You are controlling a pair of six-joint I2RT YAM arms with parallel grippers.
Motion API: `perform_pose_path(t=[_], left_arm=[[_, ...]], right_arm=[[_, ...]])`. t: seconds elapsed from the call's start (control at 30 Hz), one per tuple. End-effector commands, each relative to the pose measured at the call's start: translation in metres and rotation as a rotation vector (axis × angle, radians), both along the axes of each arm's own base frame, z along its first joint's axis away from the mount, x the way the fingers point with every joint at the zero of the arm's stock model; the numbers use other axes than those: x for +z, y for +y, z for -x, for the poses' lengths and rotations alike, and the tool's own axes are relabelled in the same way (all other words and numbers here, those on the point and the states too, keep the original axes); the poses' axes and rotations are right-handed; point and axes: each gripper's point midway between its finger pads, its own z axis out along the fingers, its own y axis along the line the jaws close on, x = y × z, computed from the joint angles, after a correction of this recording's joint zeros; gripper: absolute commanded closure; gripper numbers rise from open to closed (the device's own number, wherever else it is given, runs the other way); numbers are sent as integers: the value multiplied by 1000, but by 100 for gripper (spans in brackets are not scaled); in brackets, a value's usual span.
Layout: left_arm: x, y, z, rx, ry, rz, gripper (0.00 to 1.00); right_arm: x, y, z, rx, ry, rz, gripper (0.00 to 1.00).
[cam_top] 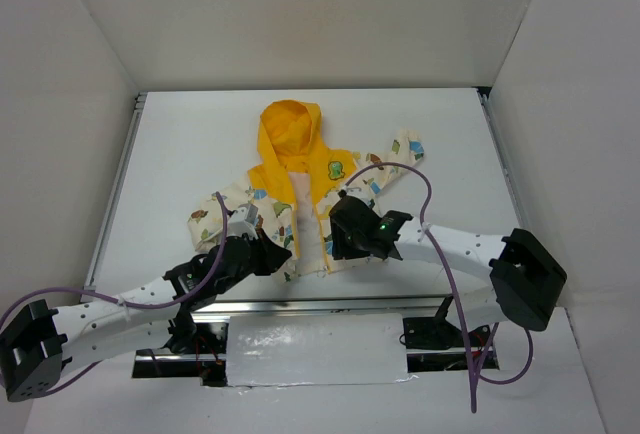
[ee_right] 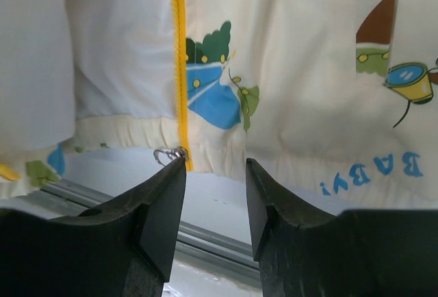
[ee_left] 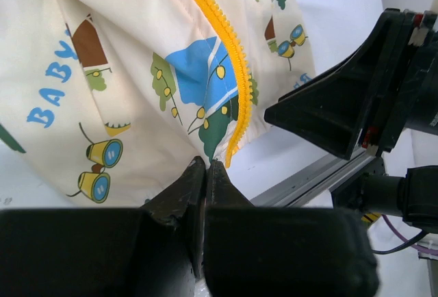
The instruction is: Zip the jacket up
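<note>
The jacket (cam_top: 300, 194) lies unzipped mid-frame on the counter (cam_top: 180, 144), hood (cam_top: 288, 129) toward the top. Your left jaws clench its hem (ee_right: 287, 153) beside the zipper (ee_left: 233, 85); your right jaws hang released just over the other hem.

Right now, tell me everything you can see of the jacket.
The jacket is a small cream cloth garment with cartoon prints and blue BABY lettering, a yellow hood and yellow zipper teeth. It lies flat on the white table, hood away from the arms, front unzipped, white lining showing. The left gripper seems shut on the hem by the zipper's end; the open right gripper straddles the other hem beside the metal slider.
</note>
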Motion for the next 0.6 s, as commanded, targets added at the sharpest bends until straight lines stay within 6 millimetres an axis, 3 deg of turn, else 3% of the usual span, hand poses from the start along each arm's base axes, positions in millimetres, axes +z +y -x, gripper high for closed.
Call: perform_pose_path(t=[0.0,0.2,0.47,0.57], left_arm=[[10,2,-4,28,-10,16,100],[8,3,-3,22,-6,7,100],[6,3,-2,15,-7,3,100],[5,4,-2,16,-6,-2,100]], right_arm=[[5,0,-1,24,-25,106,53],[-7,16,3,59,7,145,54],[-30,17,3,59,47,195,54],[-41,17,8,65,74,194,58]])
